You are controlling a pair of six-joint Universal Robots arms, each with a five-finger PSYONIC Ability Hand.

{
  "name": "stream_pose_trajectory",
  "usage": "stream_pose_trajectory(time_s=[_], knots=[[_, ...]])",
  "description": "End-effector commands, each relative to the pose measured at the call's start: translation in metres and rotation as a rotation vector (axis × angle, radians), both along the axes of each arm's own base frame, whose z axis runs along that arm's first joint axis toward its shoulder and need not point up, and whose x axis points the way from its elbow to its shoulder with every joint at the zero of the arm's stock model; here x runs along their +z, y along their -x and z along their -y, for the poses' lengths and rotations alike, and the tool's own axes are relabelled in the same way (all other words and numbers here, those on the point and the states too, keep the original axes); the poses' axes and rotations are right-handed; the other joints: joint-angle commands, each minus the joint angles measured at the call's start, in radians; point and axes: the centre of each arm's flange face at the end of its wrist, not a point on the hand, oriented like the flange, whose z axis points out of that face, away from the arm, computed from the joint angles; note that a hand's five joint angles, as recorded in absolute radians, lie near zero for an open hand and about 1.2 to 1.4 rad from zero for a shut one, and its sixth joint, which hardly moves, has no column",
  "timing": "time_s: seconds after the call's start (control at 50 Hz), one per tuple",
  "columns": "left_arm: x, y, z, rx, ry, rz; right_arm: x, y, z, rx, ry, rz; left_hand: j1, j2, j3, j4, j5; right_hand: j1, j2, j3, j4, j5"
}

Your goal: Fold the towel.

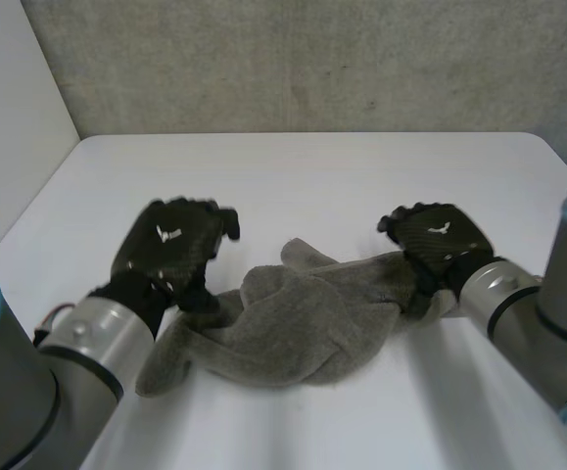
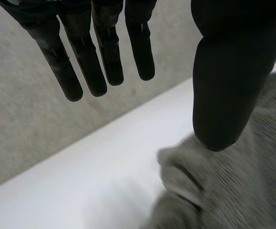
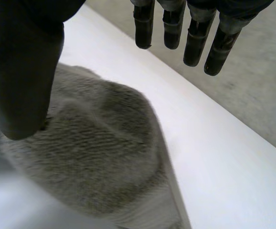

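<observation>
A grey towel lies crumpled in a heap on the white table, between my two hands. My left hand hovers over the towel's left end, its fingers straight and spread away from the thumb, holding nothing. The towel lies beneath that thumb. My right hand is over the towel's right end, with fingers straight and the thumb apart from them. A rounded fold of towel rests under its palm, not gripped.
A grey wall rises behind the table's far edge. A white panel stands along the left side. Bare tabletop stretches beyond the towel toward the wall.
</observation>
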Motion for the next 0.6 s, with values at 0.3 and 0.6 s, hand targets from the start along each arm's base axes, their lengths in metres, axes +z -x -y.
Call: stream_pose_trajectory(time_s=[0.3,0.6], knots=[[-0.011,0.032,0.067,-0.091,-0.028,-0.013,-0.004,0.064,0.039,-0.164,-0.161,0.064,0.083,0.086,0.085,0.085,0.09,-0.055,-0.075,-0.066,-0.083,-0.056],[-0.057,0.049,0.087,-0.132,-0.151,0.05,-0.028,0.063,0.053,-0.074,-0.339,0.124,0.08,0.083,0.082,0.083,0.087,-0.055,-0.075,-0.066,-0.083,-0.056]])
